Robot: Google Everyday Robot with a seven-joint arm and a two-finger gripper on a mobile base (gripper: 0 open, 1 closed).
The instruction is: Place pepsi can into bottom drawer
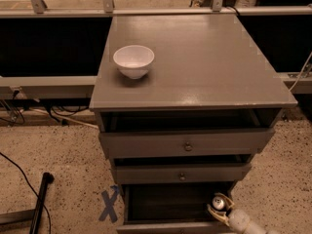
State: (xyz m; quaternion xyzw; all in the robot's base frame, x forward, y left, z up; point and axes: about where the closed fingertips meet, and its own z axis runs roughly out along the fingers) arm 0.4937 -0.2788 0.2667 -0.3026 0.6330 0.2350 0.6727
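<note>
Gripper [217, 208] holds pepsi can [219, 201] (bottom drawer [165, 226], right edge).

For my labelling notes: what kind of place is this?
Probably a robot test lab: grey cabinet on speckled floor, blue tape X, loose cables. The gripper, lower right, holds the pepsi can in the bottom drawer.

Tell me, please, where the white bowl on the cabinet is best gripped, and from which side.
Probably the rim, from above: the white bowl stands upright, mouth open, its wall flaring. The gripper, down in the bottom drawer holding the pepsi can, is occupied.
</note>
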